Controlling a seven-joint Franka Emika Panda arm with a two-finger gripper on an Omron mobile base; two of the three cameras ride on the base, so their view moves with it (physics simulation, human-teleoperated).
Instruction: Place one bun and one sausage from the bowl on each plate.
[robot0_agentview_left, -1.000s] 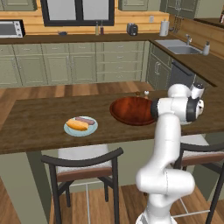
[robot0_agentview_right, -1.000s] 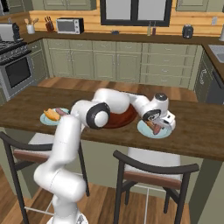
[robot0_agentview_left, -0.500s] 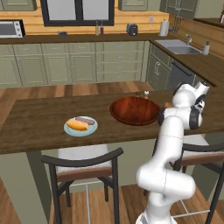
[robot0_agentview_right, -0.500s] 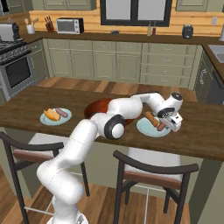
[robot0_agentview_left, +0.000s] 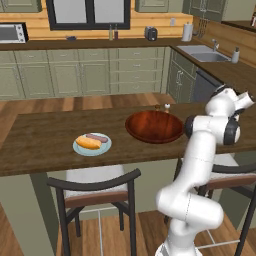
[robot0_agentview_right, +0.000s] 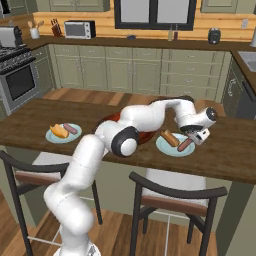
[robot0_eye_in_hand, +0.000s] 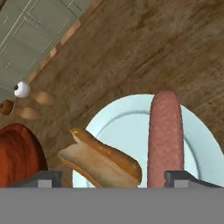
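In the hand view a pale blue plate (robot0_eye_in_hand: 127, 127) lies just under my gripper (robot0_eye_in_hand: 113, 177), whose fingertips stand wide apart and hold nothing. A sausage (robot0_eye_in_hand: 165, 135) lies on that plate by the right fingertip, with a bun (robot0_eye_in_hand: 103, 159) beside it. From the right base view my gripper (robot0_agentview_right: 199, 137) hovers over this right plate (robot0_agentview_right: 167, 149), which holds the bun (robot0_agentview_right: 169, 138) and sausage (robot0_agentview_right: 185, 145). The reddish-brown bowl (robot0_agentview_left: 154, 126) sits mid-counter. The left plate (robot0_agentview_left: 80, 148) carries a bun (robot0_agentview_left: 89, 143) and a sausage (robot0_agentview_left: 96, 137).
Small shakers (robot0_agentview_left: 166, 106) stand on the counter behind the bowl, seen also as shakers (robot0_eye_in_hand: 21, 89) at the hand view's left. Two dark chairs (robot0_agentview_left: 95, 187) are tucked under the near counter edge. Kitchen cabinets and a sink line the back.
The jaws have opened and the sausage now lies free on the right plate. The hand has shifted slightly right over that plate.
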